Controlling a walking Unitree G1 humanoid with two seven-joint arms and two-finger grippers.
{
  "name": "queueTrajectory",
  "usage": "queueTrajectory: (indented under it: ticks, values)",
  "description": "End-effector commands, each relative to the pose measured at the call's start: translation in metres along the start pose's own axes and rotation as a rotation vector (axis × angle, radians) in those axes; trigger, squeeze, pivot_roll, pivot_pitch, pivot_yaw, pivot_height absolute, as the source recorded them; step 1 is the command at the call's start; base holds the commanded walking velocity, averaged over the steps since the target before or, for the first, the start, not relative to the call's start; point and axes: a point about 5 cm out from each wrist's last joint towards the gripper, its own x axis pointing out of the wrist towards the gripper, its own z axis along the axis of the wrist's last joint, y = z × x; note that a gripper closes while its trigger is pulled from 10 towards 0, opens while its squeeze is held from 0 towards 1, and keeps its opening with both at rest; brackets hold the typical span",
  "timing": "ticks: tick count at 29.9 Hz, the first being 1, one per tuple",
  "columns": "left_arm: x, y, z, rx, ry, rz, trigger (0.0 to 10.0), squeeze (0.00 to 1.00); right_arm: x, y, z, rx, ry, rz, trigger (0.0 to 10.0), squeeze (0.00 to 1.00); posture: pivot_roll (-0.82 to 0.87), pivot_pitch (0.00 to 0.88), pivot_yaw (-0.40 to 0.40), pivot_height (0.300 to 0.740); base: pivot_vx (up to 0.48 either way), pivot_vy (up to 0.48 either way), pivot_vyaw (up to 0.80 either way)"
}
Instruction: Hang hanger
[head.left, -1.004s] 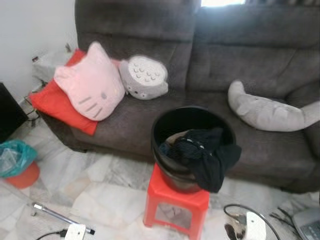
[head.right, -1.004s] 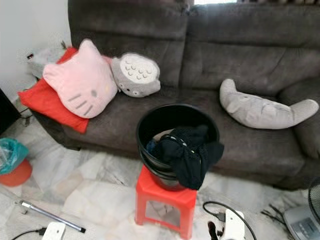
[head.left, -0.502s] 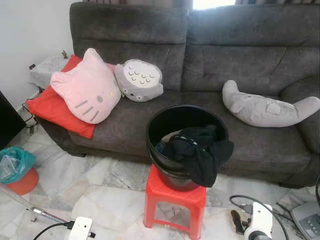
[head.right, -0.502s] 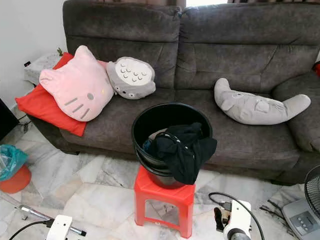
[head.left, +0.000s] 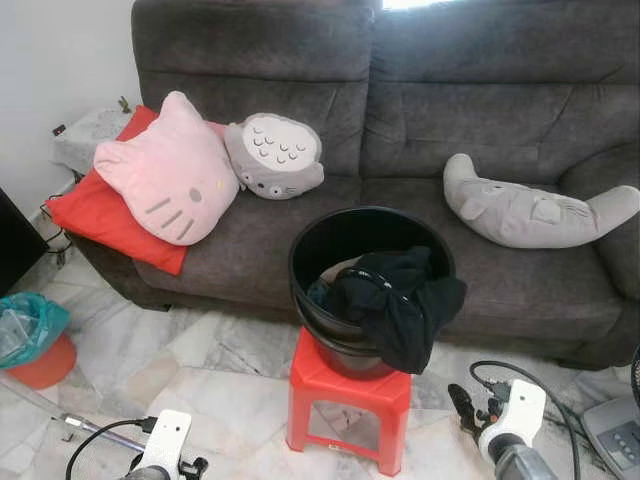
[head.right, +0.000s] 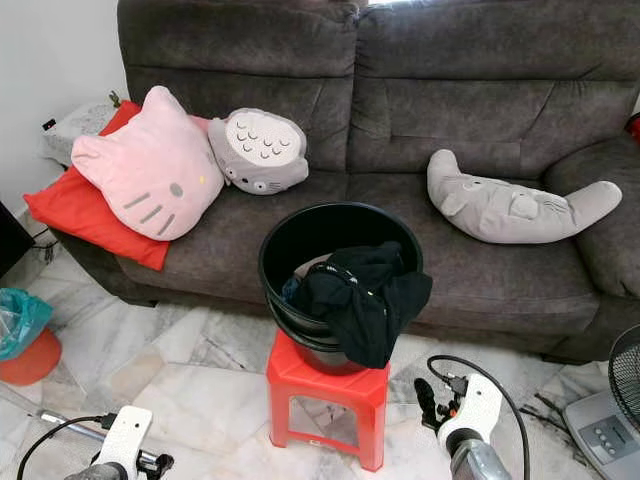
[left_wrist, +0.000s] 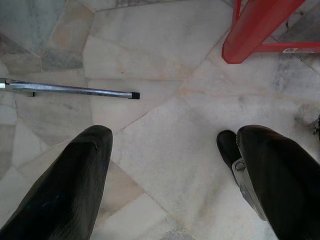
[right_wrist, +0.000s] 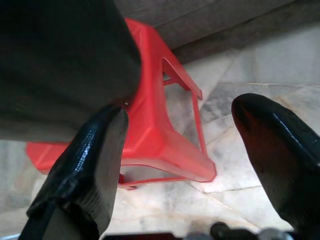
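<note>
A black bucket (head.left: 330, 240) stands on a red plastic stool (head.left: 350, 385) in front of a dark grey sofa. Black clothes (head.left: 400, 300) spill over the bucket's front rim. My right gripper (head.left: 462, 405) is at the stool's right, well above the floor. In the right wrist view it (right_wrist: 180, 110) is open, with the red stool (right_wrist: 160, 140) beyond its fingers. My left gripper (left_wrist: 172, 135) is open over the marble floor, left of the stool. A metal tube (left_wrist: 70, 90) lies on the floor just ahead of it.
The sofa (head.left: 460, 130) carries a pink cat cushion (head.left: 170, 185), a red cushion (head.left: 95, 215), a grey round plush (head.left: 275, 155) and a long grey plush (head.left: 530, 210). A teal bag in an orange pot (head.left: 30, 335) sits at the left. A fan base (head.right: 605, 430) and a black cable (head.left: 530, 375) lie at the right.
The camera has shifted and steadied, so the whole picture sits differently. Both wrists have come up higher into the bottom of the view. The bucket, clothes and stool have not moved.
</note>
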Motion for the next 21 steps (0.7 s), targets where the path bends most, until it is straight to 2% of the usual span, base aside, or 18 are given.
queueTrajectory:
  ticks: [1,2,3,4,9,12,17,21]
  values:
    - [0.002,0.000,0.006,-0.015,-0.001,0.013,10.0,0.00,0.003,0.004,0.006,0.077,-0.030,0.040,10.0,0.00,-0.13,0.000,0.031,0.740,0.000,0.000,0.00]
    - [0.002,0.000,0.006,-0.015,-0.001,0.013,10.0,0.00,0.003,0.004,0.006,0.077,-0.030,0.040,10.0,0.00,-0.13,0.000,0.031,0.740,0.000,0.000,0.00]
    - [0.003,-0.001,0.010,-0.019,-0.011,0.016,10.0,0.00,0.016,0.034,0.033,0.074,-0.162,0.164,10.0,0.00,-0.13,0.000,0.020,0.740,0.000,0.000,0.00]
    - [0.003,-0.003,0.011,-0.025,-0.015,0.016,10.0,0.00,0.020,0.046,0.044,0.063,-0.201,0.211,10.0,0.00,-0.13,0.000,0.006,0.740,0.000,0.000,0.00]
    - [0.000,-0.010,-0.006,-0.047,0.000,0.012,10.0,0.00,0.018,0.039,0.033,0.088,-0.135,0.225,10.0,0.00,-0.13,0.000,-0.007,0.740,0.000,0.000,0.00]
    - [0.000,-0.013,-0.008,-0.044,0.002,0.007,10.0,0.00,0.016,0.038,0.026,0.060,-0.105,0.240,10.0,0.00,-0.14,0.000,-0.011,0.740,0.000,0.000,0.00]
    - [-0.001,-0.018,-0.014,-0.043,0.006,0.000,10.0,0.00,0.016,0.036,0.023,0.097,-0.091,0.219,10.0,0.00,-0.14,0.000,-0.019,0.740,0.000,0.000,0.00]
    - [-0.002,-0.019,-0.017,-0.046,0.001,0.001,10.0,0.00,0.014,0.039,0.014,0.118,-0.044,0.254,10.0,0.00,-0.12,0.000,-0.031,0.740,0.000,0.000,0.00]
